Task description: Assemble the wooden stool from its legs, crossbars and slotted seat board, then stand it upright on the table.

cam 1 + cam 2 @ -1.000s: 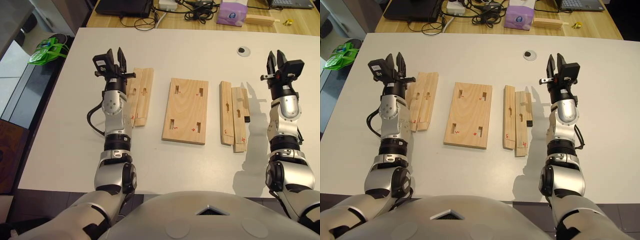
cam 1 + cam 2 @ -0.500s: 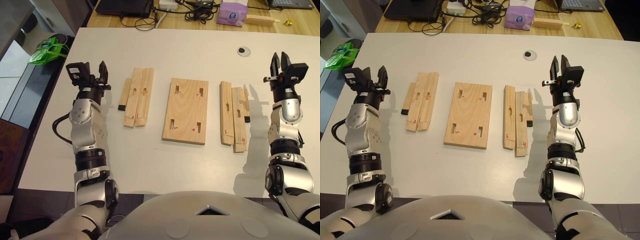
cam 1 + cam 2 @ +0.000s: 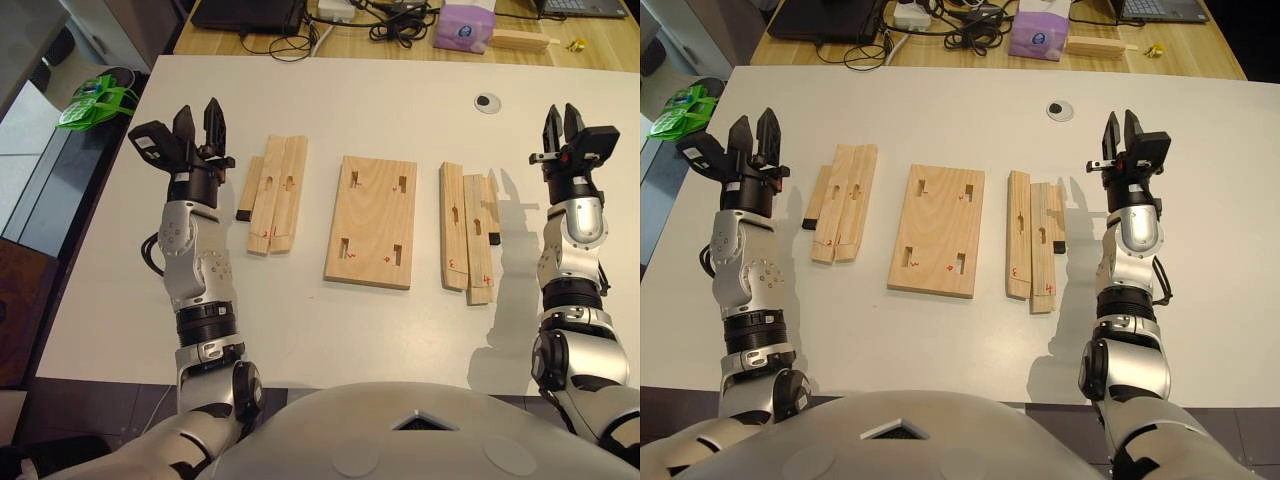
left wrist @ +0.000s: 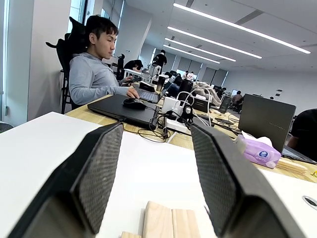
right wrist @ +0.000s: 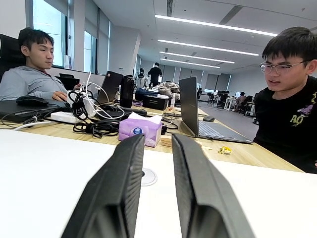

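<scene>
Across counter (image 3: pixel 380 110): seat board (image 3: pixel 371 221) centred, leg pieces (image 3: pixel 275 193) flanking, one set per arm; left end effector (image 3: pixel 198 110), right end effector (image 3: pixel 558 112) fingers apart, empty.

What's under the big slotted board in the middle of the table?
The board lies flat on the white table, which shows all around its edges. Whatever might be beneath it is covered.

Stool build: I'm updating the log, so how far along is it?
Done: nothing joined. The seat board lies flat, the left pieces and right pieces loose either side. In hand: nothing; the left hand and right hand are open above the table. Left: all assembly, then standing it up.
</scene>
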Controlling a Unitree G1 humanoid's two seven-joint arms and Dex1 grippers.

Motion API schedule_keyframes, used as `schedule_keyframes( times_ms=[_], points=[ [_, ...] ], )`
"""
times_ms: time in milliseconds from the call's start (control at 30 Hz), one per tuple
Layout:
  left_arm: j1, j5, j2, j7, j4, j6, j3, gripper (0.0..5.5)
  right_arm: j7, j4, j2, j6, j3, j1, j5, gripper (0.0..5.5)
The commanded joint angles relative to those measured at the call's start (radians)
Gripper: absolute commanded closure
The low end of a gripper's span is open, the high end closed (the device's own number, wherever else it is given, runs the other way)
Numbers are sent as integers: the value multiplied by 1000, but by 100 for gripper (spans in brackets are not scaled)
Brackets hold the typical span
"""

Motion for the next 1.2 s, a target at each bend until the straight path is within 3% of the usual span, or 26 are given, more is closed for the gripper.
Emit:
schedule_keyframes(
  times_ms=[33,233,933,1200],
  points=[
    [24,141,81,20,25,18,-56,299,12,-11,-12,17,-3,-8,8,446],
    [59,269,180,31,145,107,-88,299,10,-43,-6,23,2,28,8,446],
    [187,355,214,-88,125,218,-250,299,3,-138,6,70,10,104,9,446],
    [178,323,206,-90,155,398,-252,299,7,-169,-1,89,11,98,11,446]
  ],
)
